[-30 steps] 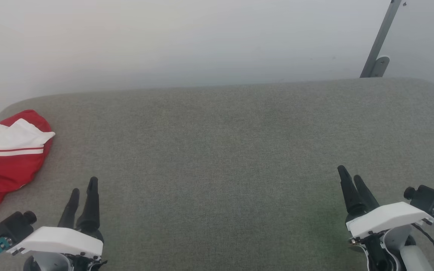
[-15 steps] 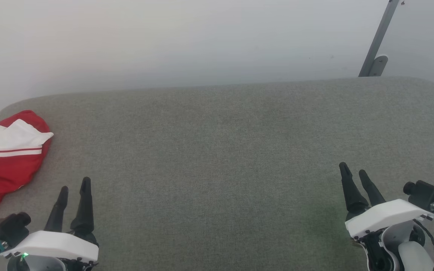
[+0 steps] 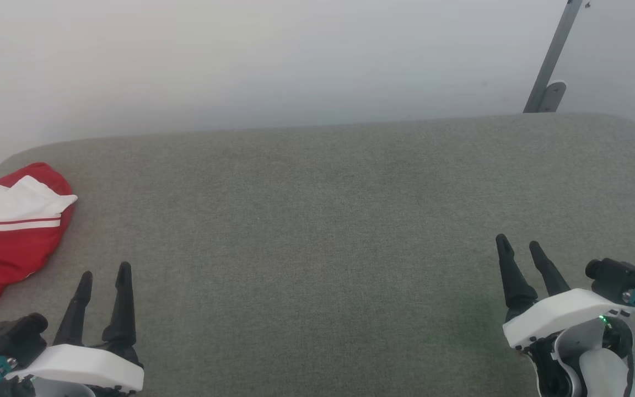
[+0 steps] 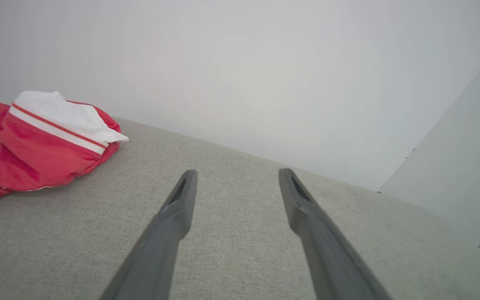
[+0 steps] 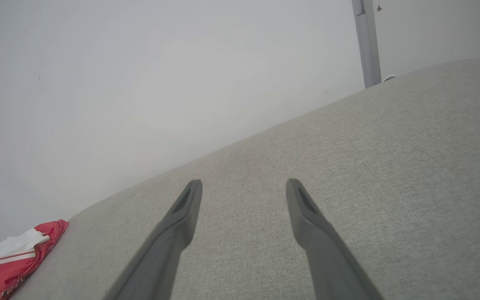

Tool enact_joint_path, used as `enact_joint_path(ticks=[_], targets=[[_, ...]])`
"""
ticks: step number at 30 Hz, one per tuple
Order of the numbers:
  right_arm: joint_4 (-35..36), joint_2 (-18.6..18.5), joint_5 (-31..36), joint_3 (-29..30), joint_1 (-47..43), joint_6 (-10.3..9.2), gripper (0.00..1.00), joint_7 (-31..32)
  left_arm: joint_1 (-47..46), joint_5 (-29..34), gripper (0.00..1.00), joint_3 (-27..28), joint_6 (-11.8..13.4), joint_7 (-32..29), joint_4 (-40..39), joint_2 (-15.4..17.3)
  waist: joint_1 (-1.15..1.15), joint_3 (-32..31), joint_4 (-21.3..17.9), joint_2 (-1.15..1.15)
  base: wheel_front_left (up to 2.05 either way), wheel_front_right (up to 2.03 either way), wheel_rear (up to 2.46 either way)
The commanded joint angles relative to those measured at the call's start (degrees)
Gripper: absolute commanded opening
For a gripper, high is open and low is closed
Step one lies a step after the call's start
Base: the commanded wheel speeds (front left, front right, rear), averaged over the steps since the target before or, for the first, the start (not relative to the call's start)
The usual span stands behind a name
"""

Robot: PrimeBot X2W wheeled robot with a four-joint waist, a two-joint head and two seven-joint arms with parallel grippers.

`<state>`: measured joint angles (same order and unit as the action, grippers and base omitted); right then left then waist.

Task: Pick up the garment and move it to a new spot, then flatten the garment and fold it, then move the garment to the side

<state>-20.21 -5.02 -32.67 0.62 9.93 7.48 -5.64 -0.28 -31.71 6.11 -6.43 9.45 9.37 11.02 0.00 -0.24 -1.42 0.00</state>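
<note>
Over the last second the left gripper [image 3: 105, 270] has risen a little over the grey upholstered seat [image 3: 317, 209]. It and the right gripper [image 3: 516, 240] have spread their fingers apart and hold nothing. The red-and-white jersey [image 3: 11, 237] lies bunched at the seat's left end, partly cut off, and its lettering can't be read.

The garment [image 3: 11, 237] lies bunched at the left edge of the head view, which cuts off its left part. Its folds hide the chest lettering (a few dark marks at the lower left are too small to read). The bottom edge crops the left hand [image 3: 105, 270] and right hand [image 3: 517, 241] at their white housings. A grey post [image 3: 552, 60] leaves the frame at the upper right.
</note>
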Motion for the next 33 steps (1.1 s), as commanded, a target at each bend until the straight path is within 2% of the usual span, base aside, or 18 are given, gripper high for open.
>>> enact_joint_path(ticks=[1,33], targets=[[0.56,-0.2,1.21,0.05,1.24,0.01,1.0,-0.64,-0.16,1.3,1.0,0.31,-0.42,0.52,-0.7,0.56,0.0,-0.01,-0.03,0.0,0.0,0.0,0.0],[0.26,-0.63,15.45,-0.79,2.16,0.02,1.0,-3.79,1.15,13.07,1.0,1.61,-0.97,4.37,-1.71,1.56,0.0,-0.03,-0.6,0.0,0.0,0.0,0.0]])
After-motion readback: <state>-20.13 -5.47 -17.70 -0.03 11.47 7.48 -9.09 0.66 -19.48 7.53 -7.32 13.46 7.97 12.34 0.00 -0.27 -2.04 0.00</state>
